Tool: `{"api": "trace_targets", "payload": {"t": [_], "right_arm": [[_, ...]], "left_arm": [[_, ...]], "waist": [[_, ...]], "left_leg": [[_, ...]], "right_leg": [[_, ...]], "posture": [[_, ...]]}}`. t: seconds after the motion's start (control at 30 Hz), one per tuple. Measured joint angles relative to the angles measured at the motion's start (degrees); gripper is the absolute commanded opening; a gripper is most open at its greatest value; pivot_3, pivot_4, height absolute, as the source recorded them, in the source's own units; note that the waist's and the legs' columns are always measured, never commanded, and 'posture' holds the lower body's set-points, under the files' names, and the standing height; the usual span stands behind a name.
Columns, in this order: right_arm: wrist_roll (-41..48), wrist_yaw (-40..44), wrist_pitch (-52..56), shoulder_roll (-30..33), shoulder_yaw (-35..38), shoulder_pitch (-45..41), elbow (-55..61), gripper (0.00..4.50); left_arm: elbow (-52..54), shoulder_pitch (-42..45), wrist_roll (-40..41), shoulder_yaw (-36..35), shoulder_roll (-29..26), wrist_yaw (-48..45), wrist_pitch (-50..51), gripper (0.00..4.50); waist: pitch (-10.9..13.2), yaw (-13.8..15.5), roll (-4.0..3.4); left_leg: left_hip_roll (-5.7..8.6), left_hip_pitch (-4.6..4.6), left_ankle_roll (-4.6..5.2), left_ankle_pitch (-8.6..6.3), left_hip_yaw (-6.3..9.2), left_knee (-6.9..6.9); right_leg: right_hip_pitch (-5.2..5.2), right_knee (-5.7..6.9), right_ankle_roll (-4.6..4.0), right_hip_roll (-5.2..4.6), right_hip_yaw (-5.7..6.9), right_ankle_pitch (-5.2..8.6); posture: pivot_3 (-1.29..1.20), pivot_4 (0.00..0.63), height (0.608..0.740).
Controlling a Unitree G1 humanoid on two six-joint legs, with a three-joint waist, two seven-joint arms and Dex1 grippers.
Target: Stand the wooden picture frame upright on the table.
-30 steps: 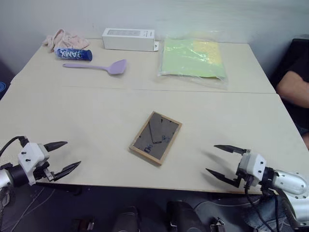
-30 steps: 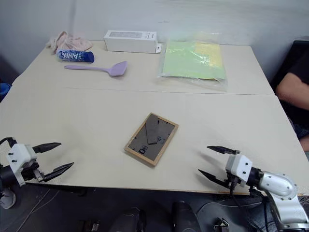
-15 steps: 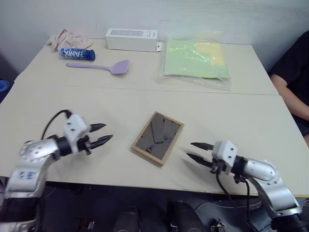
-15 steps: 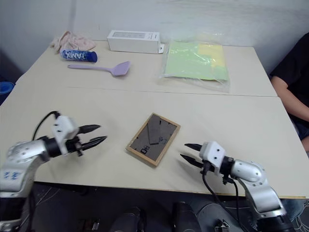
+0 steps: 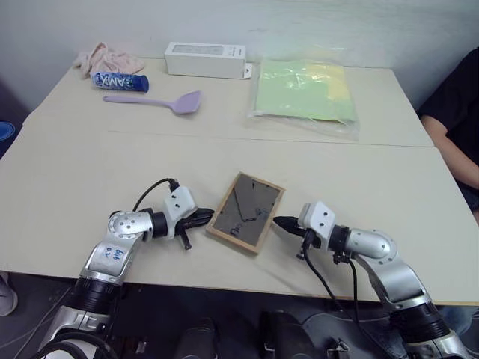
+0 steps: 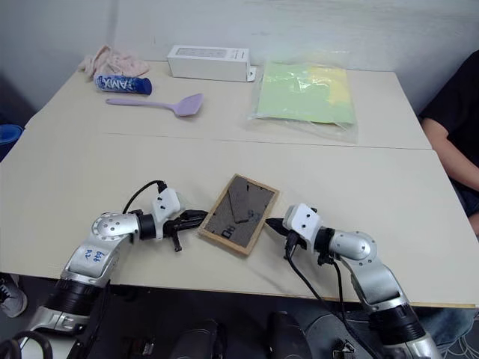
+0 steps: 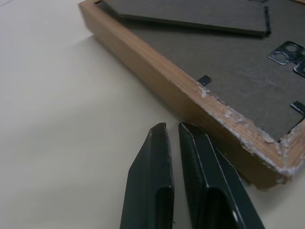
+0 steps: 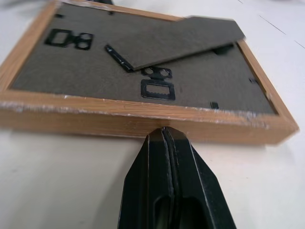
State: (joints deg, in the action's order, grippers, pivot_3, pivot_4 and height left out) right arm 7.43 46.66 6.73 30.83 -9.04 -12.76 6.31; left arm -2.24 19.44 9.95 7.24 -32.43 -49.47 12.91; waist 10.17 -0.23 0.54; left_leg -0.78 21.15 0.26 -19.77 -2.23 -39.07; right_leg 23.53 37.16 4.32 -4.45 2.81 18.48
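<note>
The wooden picture frame (image 5: 248,212) lies back-up on the near section of the table (image 5: 90,164), with my left pincer (image 5: 205,218) and right pincer (image 5: 281,223) both closed empty against its opposite edges.

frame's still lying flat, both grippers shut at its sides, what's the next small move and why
Probably press inward and tip one edge up. The wooden picture frame lies back-up on the table, with the shut left gripper and right gripper at opposite long edges, so neither can pinch it.
</note>
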Motion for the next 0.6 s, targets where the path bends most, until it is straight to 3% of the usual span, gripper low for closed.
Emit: {"api": "trace_targets", "payload": {"t": [0.33,0.47,0.6], "right_arm": [[-0.5,2.5,-0.8,0.6,0.3,-3.0,-3.8,0.00],[-0.1,3.9,-0.8,2.9,1.3,-2.2,-3.3,0.00],[0.6,5.6,-0.6,5.2,2.5,0.1,-1.0,0.00]], "left_arm": [[7.2,-5.6,2.7,-1.5,0.1,0.4,5.1,0.42],[10.0,-6.4,11.2,-7.6,-1.8,1.3,21.1,1.61],[11.3,-1.6,25.5,-13.7,-6.7,1.3,51.7,2.89]], "waist": [[0.0,0.0,0.00],[0.0,-0.1,0.00],[0.0,0.0,0.00]], "left_leg": [[-0.01,0.00,0.02,-0.01,0.02,0.00],[-0.04,-0.01,0.02,-0.01,0.06,-0.01],[-0.03,-0.01,0.02,-0.01,0.11,-0.01]], "right_leg": [[-0.02,-0.01,0.00,-0.01,-0.01,0.00],[-0.03,-0.02,0.00,0.00,0.00,0.00],[-0.08,0.00,0.00,-0.01,0.01,0.00]], "posture": [[0.00,0.150,0.740],[0.00,0.150,0.740],[0.00,0.150,0.740]]}}
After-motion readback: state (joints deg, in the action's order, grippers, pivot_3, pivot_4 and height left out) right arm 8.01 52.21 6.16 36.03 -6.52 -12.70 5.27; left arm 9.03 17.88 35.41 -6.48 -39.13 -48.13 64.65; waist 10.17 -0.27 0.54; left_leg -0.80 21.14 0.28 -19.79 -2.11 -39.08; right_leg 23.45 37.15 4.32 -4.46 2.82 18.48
